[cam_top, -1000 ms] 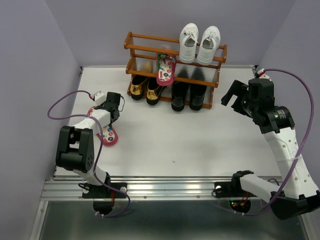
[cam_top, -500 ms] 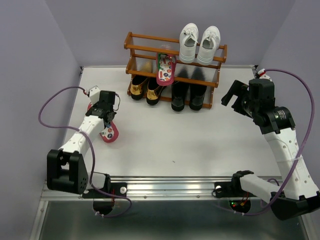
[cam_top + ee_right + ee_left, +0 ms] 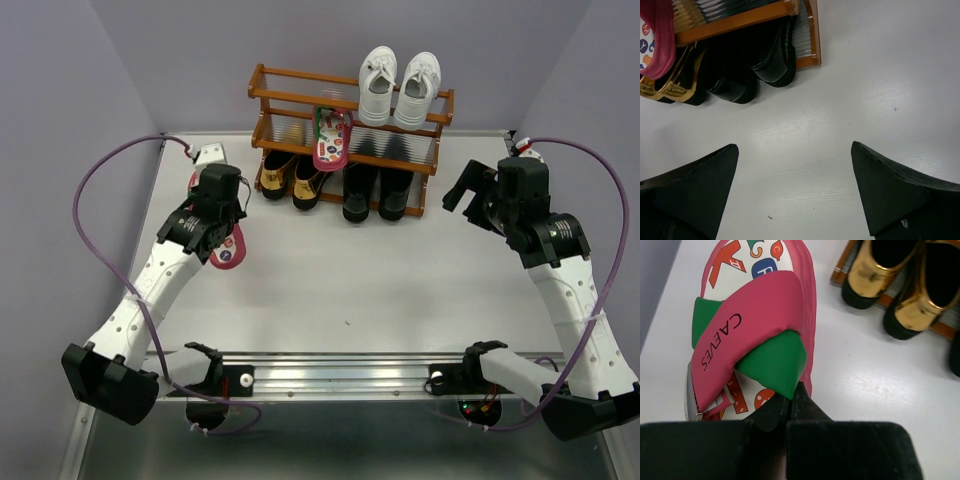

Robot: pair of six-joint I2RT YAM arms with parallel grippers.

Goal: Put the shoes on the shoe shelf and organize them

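Observation:
My left gripper (image 3: 222, 232) is shut on the green-and-pink strap of a pink flip-flop (image 3: 231, 249), seen close in the left wrist view (image 3: 747, 335), and holds it well above the table, left of the shoe shelf (image 3: 350, 110). The other pink flip-flop (image 3: 332, 138) hangs off the middle tier. White sneakers (image 3: 398, 86) sit on the top tier. Gold loafers (image 3: 290, 178) and black boots (image 3: 378, 190) stand at the bottom; they also show in the left wrist view (image 3: 900, 285) and the right wrist view (image 3: 747, 65). My right gripper (image 3: 467, 192) is open and empty, right of the shelf.
The purple walls close in on the left and right sides. The left arm's purple cable (image 3: 95, 180) loops over the table's left edge. White tabletop (image 3: 380, 280) lies in front of the shelf.
My left gripper has lifted the pink flip-flop off the table and carried it up and right, toward the shelf's left end. The right arm has not moved.

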